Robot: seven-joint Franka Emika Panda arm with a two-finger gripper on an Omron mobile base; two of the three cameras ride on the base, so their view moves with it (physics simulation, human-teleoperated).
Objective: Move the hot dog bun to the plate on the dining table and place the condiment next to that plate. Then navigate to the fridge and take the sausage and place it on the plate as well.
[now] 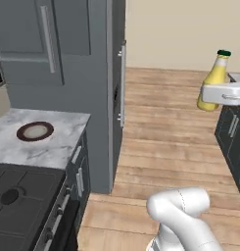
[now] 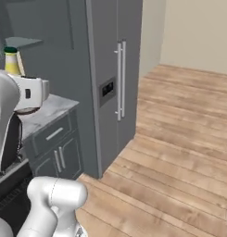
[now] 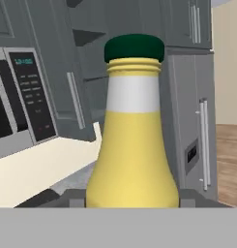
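A: Holding anything?

B: Yes. Clamped around the lower body of the condiment bottle [image 1: 213, 81], carried upright in the gripper [image 1: 209, 93], high above the wooden floor [image 1: 170, 127]. Yellow body, white neck band, dark green cap. Seen close in the hand view, standing straight between the finger tips [image 3: 132, 145].

A: Containers?

B: A plate [image 1: 35, 131] near the far edge of the marble counter [image 1: 48, 147], toward its left end. Dark rim, pale centre, nothing on it. Hard to tell more at that size.

A: Surroundings?

B: Dark stove top [image 1: 18, 191] just beside the counter, at its near end. Tall grey fridge [image 2: 115, 78] with two vertical handles and a dispenser panel, against the counter's far right corner, doors shut. Grey upper cabinets [image 1: 43, 34] above the counter. Microwave [image 3: 21, 101] with a dark control panel at the left of the hand view. Another dark cabinet [image 1: 234, 132] at the right edge of the left base view, under the hand.

A: Anything in the way?

B: Open floor between fridge and bottle. Robot's own white arm [image 2: 22, 97] in front of the counter in the right base view, bottle cap [image 2: 10, 50] peeking above it.
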